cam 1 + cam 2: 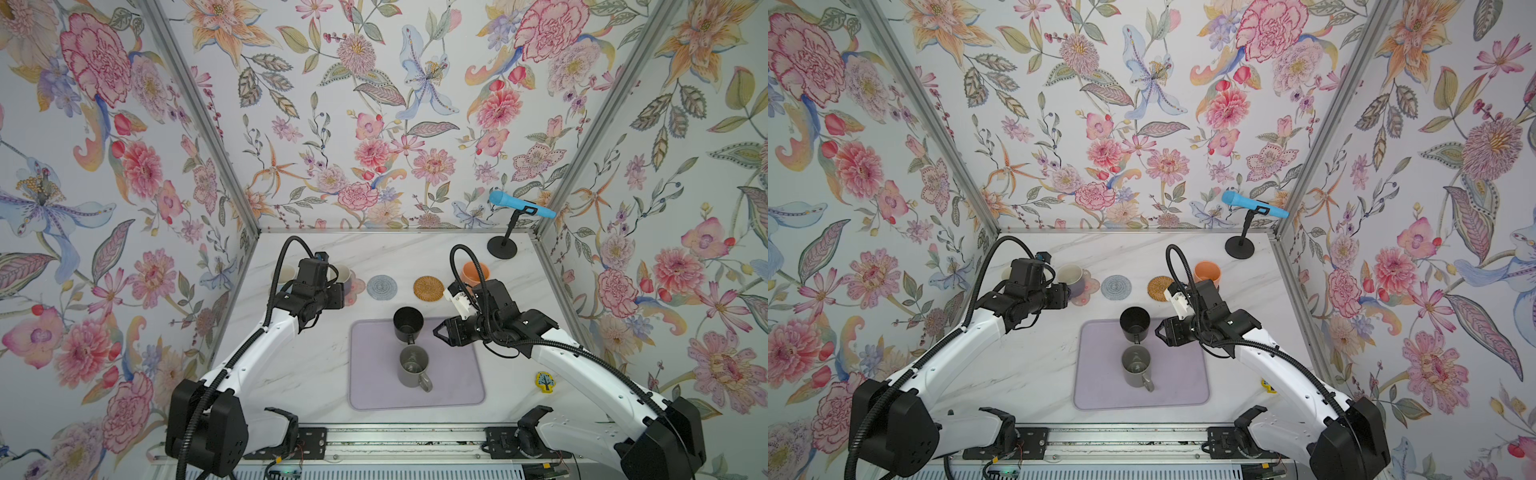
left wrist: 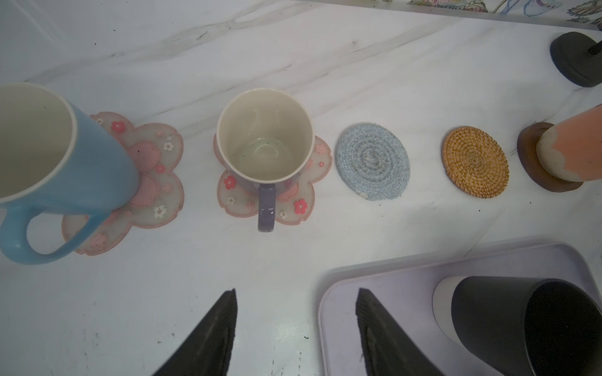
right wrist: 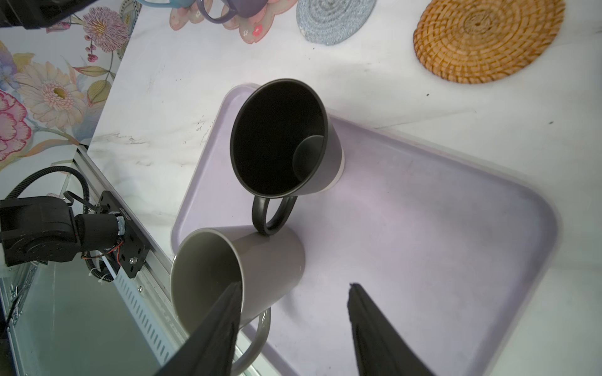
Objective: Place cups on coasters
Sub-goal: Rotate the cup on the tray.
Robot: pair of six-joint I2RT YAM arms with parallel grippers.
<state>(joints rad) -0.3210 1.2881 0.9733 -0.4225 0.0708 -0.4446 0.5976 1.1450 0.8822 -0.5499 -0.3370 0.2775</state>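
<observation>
Grey cup near part-open right gripper

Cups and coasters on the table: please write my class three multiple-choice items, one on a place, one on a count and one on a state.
1. Where does the black cup stand?
A. on a coaster
B. on the lilac mat
C. in a pincer's grip

2. How many coasters bear no cup?
A. one
B. two
C. three

3. How is the left pincer?
A. open, holding nothing
B. shut on a cup
C. shut, holding nothing

Right letters:
1 B: in both top views the cup stands upright at the mat's far edge, with no pincer on it.
2 B: only the grey ringed coaster and the woven tan coaster lie bare; the other three each carry a cup.
3 A: in the left wrist view its fingers stand apart with only table between them.
</observation>
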